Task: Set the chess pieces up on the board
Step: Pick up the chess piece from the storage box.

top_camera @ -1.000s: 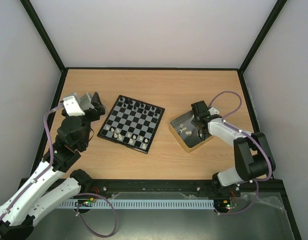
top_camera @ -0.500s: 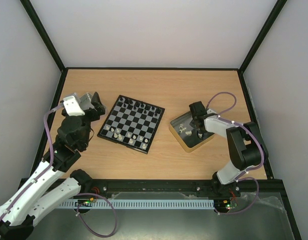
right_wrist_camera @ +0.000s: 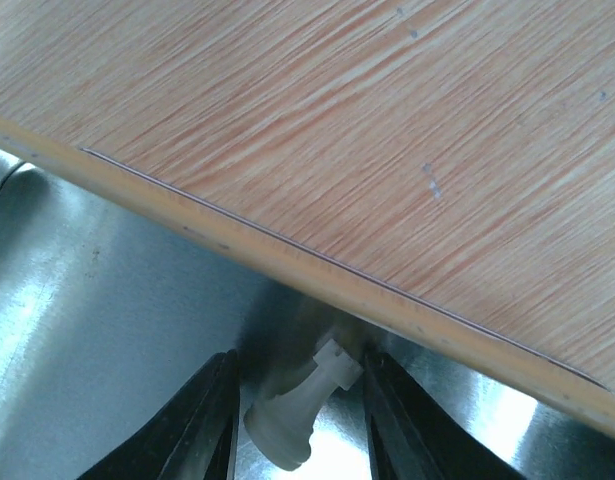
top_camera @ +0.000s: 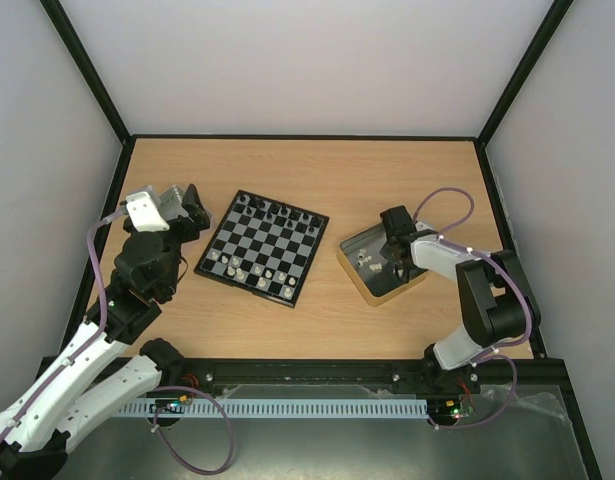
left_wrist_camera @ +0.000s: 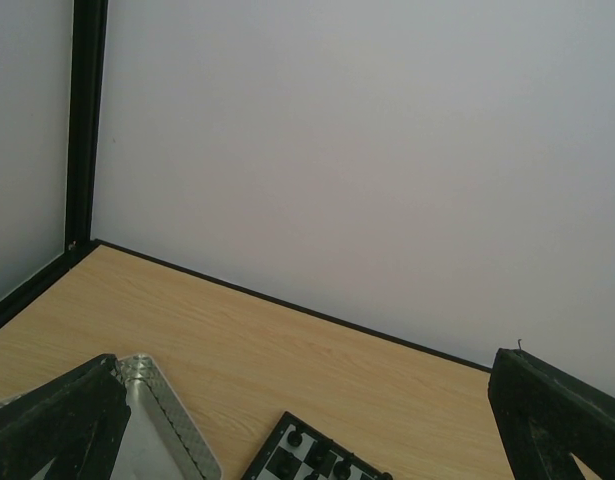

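The board (top_camera: 262, 245) lies left of centre, with black chess pieces (top_camera: 272, 210) along its far edge and white ones (top_camera: 249, 270) near its front edge. My right gripper (top_camera: 397, 260) reaches down into a wood-rimmed metal tray (top_camera: 359, 278). In the right wrist view a white rook (right_wrist_camera: 297, 415) lies tilted on the tray floor against the wall. It sits between the fingers of my right gripper (right_wrist_camera: 299, 400), which stand close on either side, slim gaps still showing. My left gripper (top_camera: 192, 215) hovers open and empty left of the board (left_wrist_camera: 317, 462).
A few more white pieces (top_camera: 365, 260) lie in the right tray. A silver tray's corner (left_wrist_camera: 162, 430) shows beside the left finger (left_wrist_camera: 57, 430). Black frame posts and pale walls close in the table (top_camera: 317, 170) on three sides.
The right arm's elbow has shifted while its gripper stayed down in the tray. The left arm has not moved.
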`<state>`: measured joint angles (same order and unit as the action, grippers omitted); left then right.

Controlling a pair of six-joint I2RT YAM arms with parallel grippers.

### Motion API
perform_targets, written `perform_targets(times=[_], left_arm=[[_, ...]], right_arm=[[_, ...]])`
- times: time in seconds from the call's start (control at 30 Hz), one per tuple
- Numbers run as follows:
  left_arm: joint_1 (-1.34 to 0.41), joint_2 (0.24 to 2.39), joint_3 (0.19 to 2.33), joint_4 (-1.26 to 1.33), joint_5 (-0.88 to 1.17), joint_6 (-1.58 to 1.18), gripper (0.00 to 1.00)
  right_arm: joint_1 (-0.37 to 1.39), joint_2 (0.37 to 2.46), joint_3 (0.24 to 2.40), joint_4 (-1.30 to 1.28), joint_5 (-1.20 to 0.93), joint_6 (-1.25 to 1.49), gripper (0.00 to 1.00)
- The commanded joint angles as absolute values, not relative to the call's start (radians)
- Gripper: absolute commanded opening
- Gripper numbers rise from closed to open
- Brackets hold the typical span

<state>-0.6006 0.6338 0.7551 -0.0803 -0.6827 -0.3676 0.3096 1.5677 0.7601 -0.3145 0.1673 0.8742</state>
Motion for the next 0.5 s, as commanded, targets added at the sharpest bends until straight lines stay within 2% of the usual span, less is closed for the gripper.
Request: perform_targets(times=[0.0,0.2,0.47], left_arm=[[-0.594,0.634,0.748,-0.059,-0.683,-0.377,0.99],[-0.595,0.635,0.747,-0.060,-0.683,-0.376,1.00],[-0.593,0.635,0.746,-0.057,-0.680,-0.380,0.99]], right_arm=[[0.307,1.539,0.743,-0.368,0.152,0.879,0.34],[0.307,1.524,0.747,-0.373,0.118,0.888,0.36],[0.308,1.506,0.736,-0.379,0.124,0.881,0.19]])
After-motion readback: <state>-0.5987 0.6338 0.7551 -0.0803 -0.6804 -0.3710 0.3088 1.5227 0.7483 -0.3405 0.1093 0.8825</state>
